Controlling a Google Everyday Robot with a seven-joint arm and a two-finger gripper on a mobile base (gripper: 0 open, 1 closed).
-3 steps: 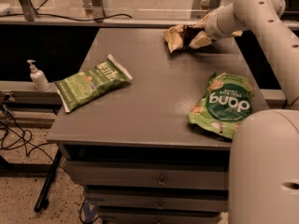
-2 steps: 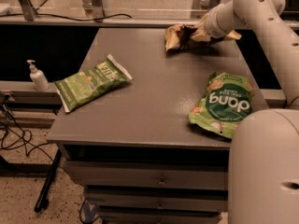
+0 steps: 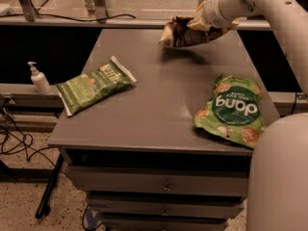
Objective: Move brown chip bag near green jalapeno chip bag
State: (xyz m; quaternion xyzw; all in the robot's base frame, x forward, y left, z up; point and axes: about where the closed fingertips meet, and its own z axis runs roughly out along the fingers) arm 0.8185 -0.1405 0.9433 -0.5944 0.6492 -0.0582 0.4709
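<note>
The brown chip bag (image 3: 180,32) hangs in the air above the far part of the grey table (image 3: 159,105), dark brown with a cream end pointing left. My gripper (image 3: 201,23) is shut on its middle at the top right of the camera view. The green jalapeno chip bag (image 3: 92,84) lies flat at the table's left edge, well to the left of and nearer than the held bag.
A bright green "dang" pouch (image 3: 233,110) lies at the table's right front. A white pump bottle (image 3: 38,78) stands on a ledge left of the table. My white arm (image 3: 269,8) crosses the upper right. Cables lie on the floor at the left.
The gripper has lifted the brown chip bag off the table's far right and carried it up and slightly left. Both green bags have stayed put.
</note>
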